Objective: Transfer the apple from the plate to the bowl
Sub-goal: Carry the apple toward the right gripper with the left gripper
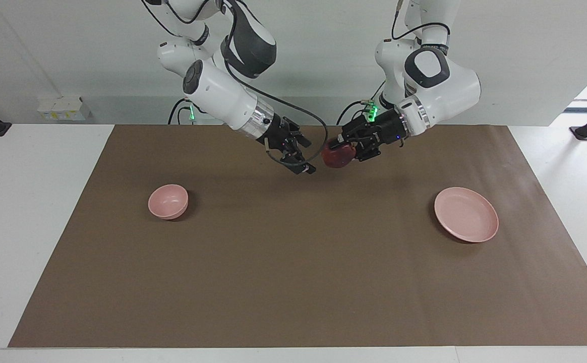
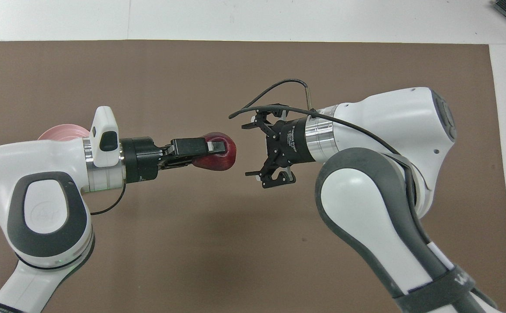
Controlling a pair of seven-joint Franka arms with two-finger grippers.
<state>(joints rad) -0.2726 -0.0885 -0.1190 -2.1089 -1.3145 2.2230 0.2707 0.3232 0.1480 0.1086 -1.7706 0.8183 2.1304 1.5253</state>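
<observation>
Gripping the apple [image 1: 337, 156] in mid-air over the counter's [image 1: 293, 282] middle, the left end effector [image 1: 348, 149] faces the right end effector [image 1: 301, 162], fingers spread. Plate [image 1: 466, 214] emptied; handover and bowl [image 1: 168, 201] drop remain, apparently.

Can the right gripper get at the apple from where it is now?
Probably yes. The right gripper is open and faces the apple, which the left gripper holds up over the brown mat, with only a small gap and nothing between them.
</observation>
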